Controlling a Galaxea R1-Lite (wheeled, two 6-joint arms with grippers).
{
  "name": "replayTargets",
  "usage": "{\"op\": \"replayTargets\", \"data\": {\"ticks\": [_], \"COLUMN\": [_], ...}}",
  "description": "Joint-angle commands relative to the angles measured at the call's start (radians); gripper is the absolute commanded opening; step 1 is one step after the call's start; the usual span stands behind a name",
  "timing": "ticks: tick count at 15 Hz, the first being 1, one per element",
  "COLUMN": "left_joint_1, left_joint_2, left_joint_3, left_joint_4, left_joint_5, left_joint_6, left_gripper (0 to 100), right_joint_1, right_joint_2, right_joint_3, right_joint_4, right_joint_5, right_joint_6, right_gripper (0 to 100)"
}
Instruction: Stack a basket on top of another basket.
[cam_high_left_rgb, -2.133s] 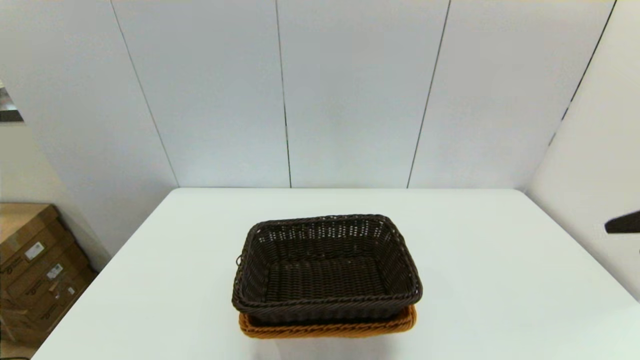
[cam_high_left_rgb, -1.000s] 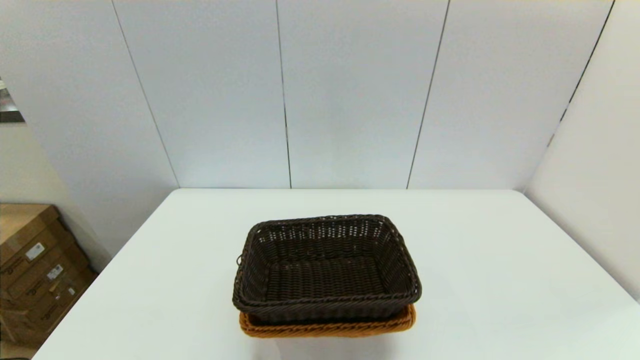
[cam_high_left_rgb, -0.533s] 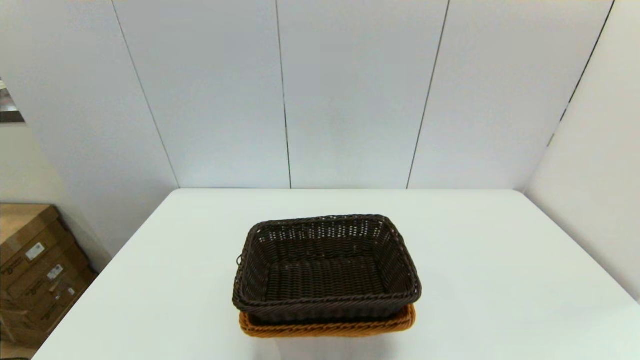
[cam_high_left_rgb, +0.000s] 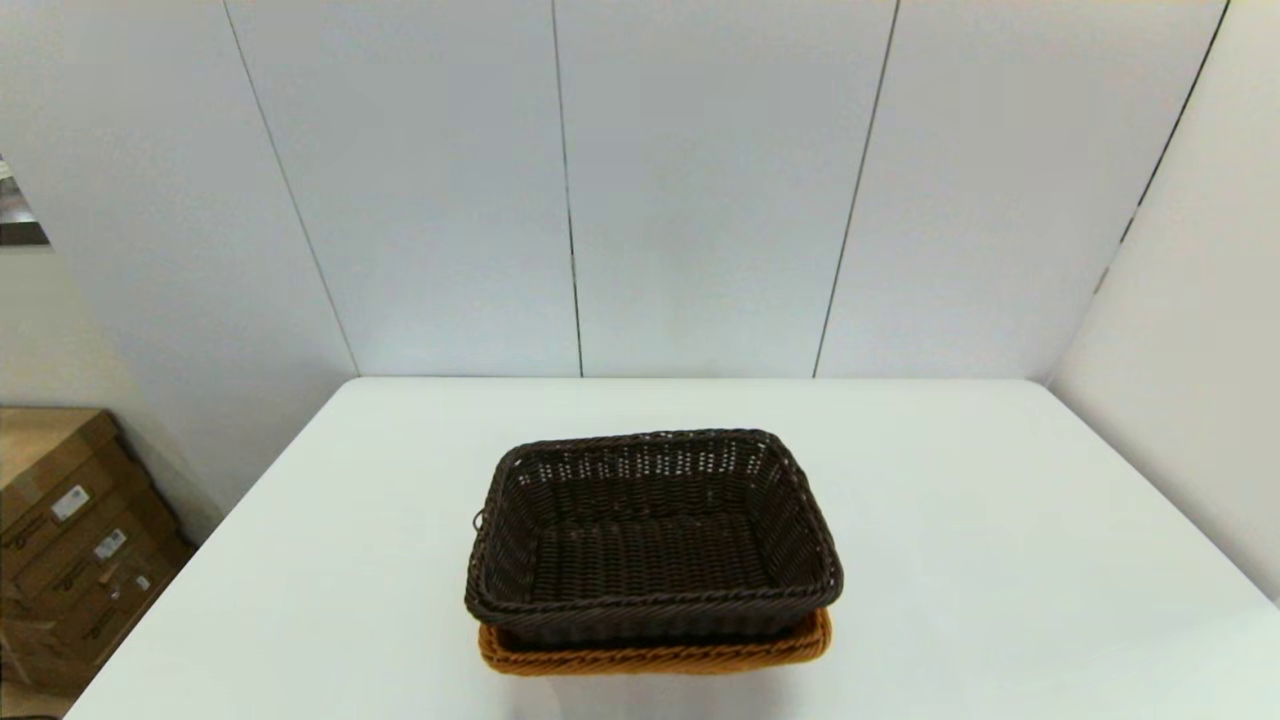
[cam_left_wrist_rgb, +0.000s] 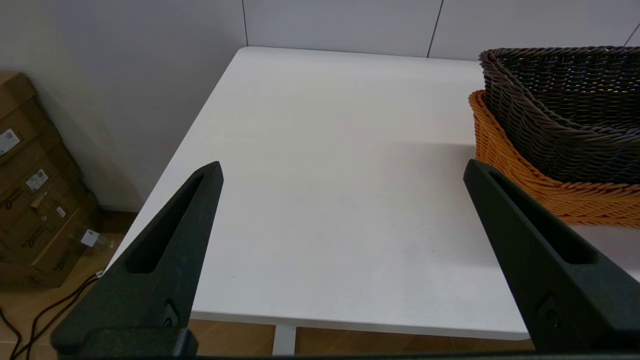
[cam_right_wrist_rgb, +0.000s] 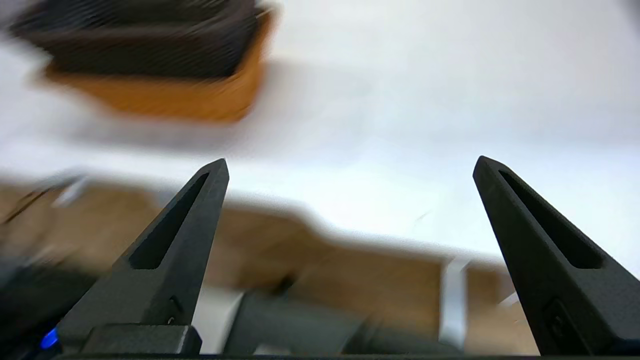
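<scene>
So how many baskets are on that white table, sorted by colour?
Dark brown wicker basket: 1, nested on top of the orange one
Orange-tan wicker basket: 1, underneath, on the white table
Total: 2 baskets

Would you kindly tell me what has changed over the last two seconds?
A dark gripper tip at the head view's right edge has withdrawn out of sight. The dark brown woven wicker basket stays nested in the orange-tan woven wicker basket on the white table.
</scene>
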Motion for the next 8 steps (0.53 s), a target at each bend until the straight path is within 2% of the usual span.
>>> {"op": "replayTargets", "data": {"ticks": [1, 4, 6, 8], "left_joint_1": [0.0, 0.0, 0.0, 0.0], "left_joint_2": [0.0, 0.0, 0.0, 0.0], "left_joint_3": [0.0, 0.0, 0.0, 0.0], "left_joint_4": [0.0, 0.0, 0.0, 0.0], "left_joint_5": [0.0, 0.0, 0.0, 0.0], "left_joint_6": [-0.001, -0.001, -0.001, -0.001], "left_gripper": [100, 100, 100, 100], "right_joint_1": [0.0, 0.0, 0.0, -0.002], "right_joint_2": [0.0, 0.0, -0.002, 0.0], "right_joint_3": [0.301, 0.312, 0.346, 0.346], "right_joint_4": [-0.525, -0.529, -0.541, -0.542], "right_joint_5": [-0.092, -0.153, -0.198, -0.198], "right_joint_6": [-0.059, -0.059, -0.082, -0.067], "right_gripper": [100, 100, 100, 100]}}
